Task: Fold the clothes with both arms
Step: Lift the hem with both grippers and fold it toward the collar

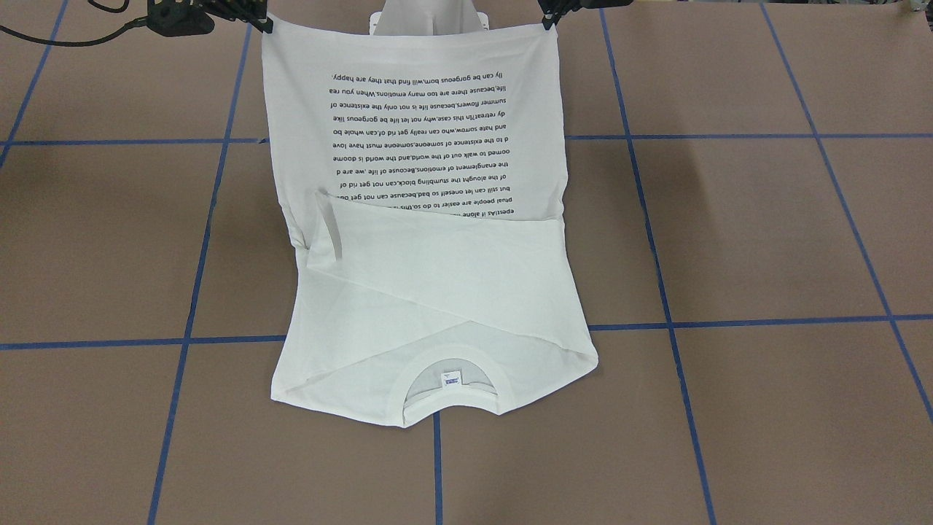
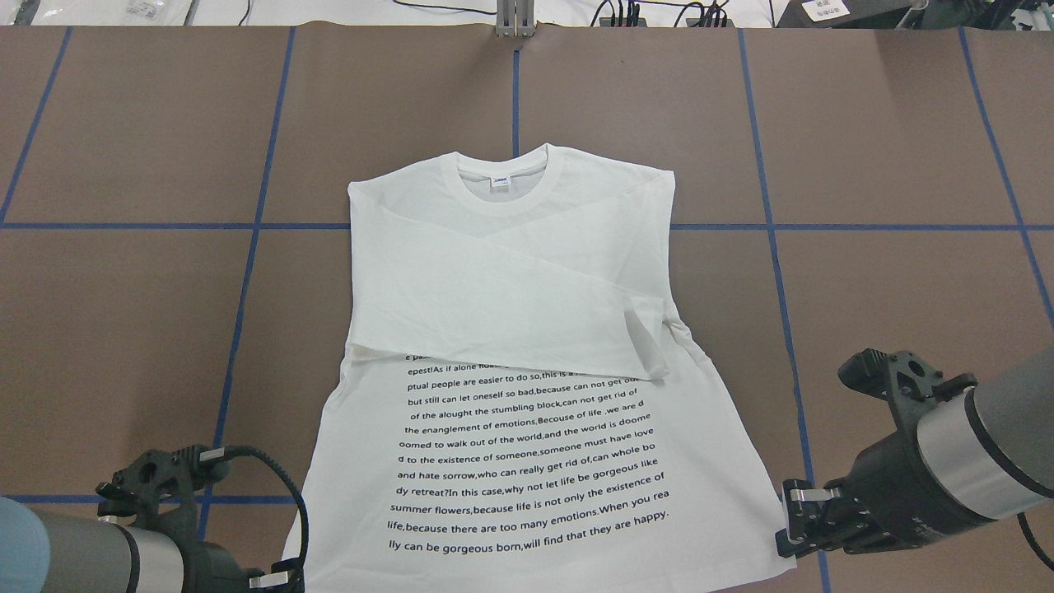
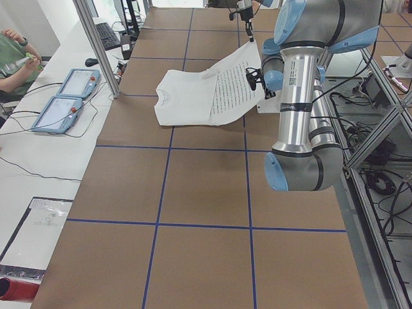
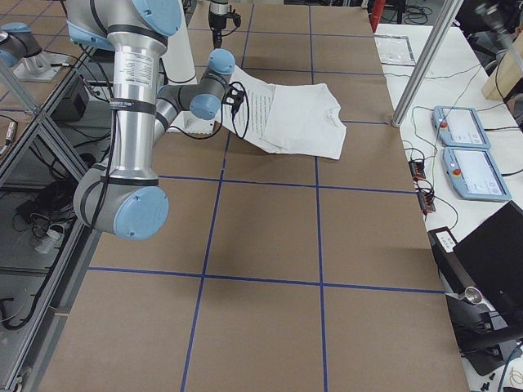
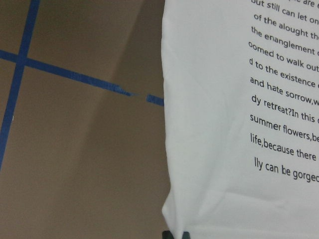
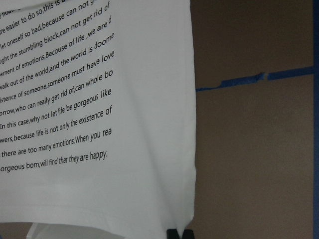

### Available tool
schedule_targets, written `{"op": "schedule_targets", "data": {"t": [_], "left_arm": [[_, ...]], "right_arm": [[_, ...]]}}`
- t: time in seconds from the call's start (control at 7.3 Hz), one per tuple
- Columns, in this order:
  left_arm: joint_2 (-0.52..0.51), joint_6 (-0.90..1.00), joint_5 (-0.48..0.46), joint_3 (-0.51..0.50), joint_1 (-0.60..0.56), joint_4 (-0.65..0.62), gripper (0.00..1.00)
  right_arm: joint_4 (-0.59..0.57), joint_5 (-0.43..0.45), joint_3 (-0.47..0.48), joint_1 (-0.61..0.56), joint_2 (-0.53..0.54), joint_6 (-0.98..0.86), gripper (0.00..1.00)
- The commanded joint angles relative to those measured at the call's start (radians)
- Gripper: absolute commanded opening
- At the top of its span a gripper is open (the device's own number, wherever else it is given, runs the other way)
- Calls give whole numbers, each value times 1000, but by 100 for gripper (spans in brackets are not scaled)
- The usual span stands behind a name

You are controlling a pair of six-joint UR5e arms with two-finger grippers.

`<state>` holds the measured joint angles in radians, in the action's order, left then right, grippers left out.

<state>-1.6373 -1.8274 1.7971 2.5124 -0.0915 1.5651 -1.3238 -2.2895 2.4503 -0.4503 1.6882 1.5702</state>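
The clothes are one white T-shirt [image 2: 510,313] lying on the brown table, collar [image 2: 502,177] at the far side, sleeves crossed over the chest, and black text facing up. Its near hem is raised off the table and stretched between the two grippers. My left gripper [image 2: 276,581] is shut on the hem's left corner, and its wrist view shows the fingertips [image 5: 175,234] pinching the cloth [image 5: 224,149]. My right gripper [image 2: 786,527] is shut on the hem's right corner [image 6: 179,219]. In the front-facing view the left gripper [image 1: 547,20] and the right gripper [image 1: 264,25] hold the top edge of the shirt [image 1: 437,277].
The white pedestal base [image 1: 426,18] stands behind the lifted hem. Blue tape lines [image 2: 247,226] grid the brown table. Two tablets [image 3: 64,96] lie on the side bench beyond an aluminium post [image 3: 96,45], where a person [image 3: 13,58] sits.
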Motion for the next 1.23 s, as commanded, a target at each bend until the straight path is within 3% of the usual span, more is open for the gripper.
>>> {"op": "schedule_targets", "data": {"t": [0.0, 0.27, 0.55, 0.68, 1.1], "left_arm": [[-4, -12, 10, 35, 9, -26, 0], [-13, 5, 30, 32, -66, -27, 0], [-48, 128, 95, 7, -272, -31, 0], [-90, 192, 207, -56, -419, -30, 0], [-298, 226, 234, -352, -586, -25, 0]], "right_arm": [[0, -41, 19, -45, 2, 1, 0], [-2, -39, -26, -141, -53, -10, 0], [-3, -41, -150, -250, -207, -50, 0], [-5, -42, -243, -311, -311, -52, 0], [-11, -31, -507, -496, -516, -210, 0]]}}
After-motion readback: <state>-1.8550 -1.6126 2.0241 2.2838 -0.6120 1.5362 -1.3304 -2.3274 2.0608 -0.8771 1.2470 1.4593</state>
